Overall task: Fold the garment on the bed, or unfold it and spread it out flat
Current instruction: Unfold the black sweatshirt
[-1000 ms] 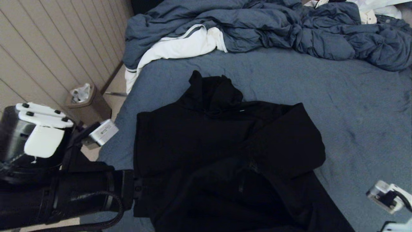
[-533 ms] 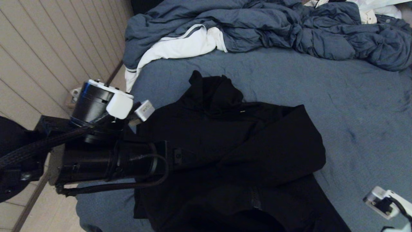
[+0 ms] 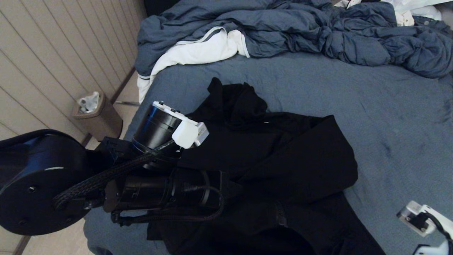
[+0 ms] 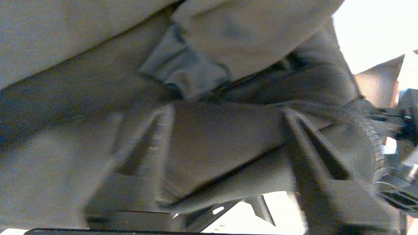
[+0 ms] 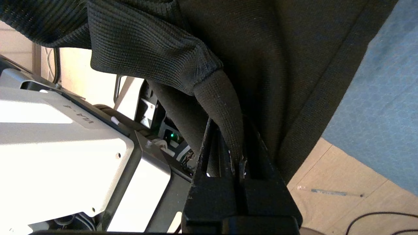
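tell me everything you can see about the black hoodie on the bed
The black hoodie is soft knit with ribbed edging. It lies crumpled on the slate-blue bed, hood toward the duvet, one sleeve folded across the body, its near end hanging off the bed's edge. The right gripper is shut on a ribbed edge there. The left gripper reaches over its body, fabric between the fingers.

The bed [image 3: 389,117] bears the garment [image 3: 283,159], duvet [image 3: 300,32].

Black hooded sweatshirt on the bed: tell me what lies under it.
Under the black hooded zip sweatshirt only the slate-blue bed sheet shows, visible along its far and right edges. The sheet directly beneath is covered, and the left arm hides the sweatshirt's near left part, so anything there cannot be seen.
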Motion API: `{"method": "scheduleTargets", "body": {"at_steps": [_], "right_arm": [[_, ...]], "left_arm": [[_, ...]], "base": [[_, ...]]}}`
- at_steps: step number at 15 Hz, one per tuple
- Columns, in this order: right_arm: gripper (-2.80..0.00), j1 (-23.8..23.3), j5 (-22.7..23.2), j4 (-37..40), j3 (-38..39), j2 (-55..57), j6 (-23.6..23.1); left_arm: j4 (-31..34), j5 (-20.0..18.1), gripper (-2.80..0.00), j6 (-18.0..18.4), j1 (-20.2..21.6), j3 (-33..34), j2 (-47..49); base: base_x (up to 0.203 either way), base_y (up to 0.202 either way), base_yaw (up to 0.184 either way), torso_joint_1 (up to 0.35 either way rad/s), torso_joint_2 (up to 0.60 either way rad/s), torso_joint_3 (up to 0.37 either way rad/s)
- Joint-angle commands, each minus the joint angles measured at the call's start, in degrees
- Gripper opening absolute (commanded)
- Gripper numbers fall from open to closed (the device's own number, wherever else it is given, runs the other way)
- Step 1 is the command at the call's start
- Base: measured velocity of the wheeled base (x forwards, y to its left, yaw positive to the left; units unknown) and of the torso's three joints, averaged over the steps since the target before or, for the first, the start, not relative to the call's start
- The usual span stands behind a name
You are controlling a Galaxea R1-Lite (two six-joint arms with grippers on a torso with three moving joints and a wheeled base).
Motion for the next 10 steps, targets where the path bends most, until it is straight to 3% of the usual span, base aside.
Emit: {"method": "scheduleTargets", "body": {"at_steps": [1,6,10], "right_arm": [[-2.8,0.02,0.15,0.06,-0.08,0.34,-0.05],[-2.8,0.11,0.15,0.15,-0.43,0.18,-0.05],[-2.8,0.29,-0.38,0.32,-1.05,0.43,-0.05]], "left_arm": [[0.07,-0.02,-2.8,-0.23,-1.82,-1.3,0.74],[0.02,0.07,-2.8,-0.23,-7.61,-2.51,4.51],[-0.28,-0.06,-2.8,-0.25,-8.84,-2.61,7.53]], "base": [[0.0,0.0,0.0,0.0,0.0,0.0],[0.0,0.0,0.0,0.0,0.0,0.0],[0.0,0.0,0.0,0.0,0.0,0.0]]}}
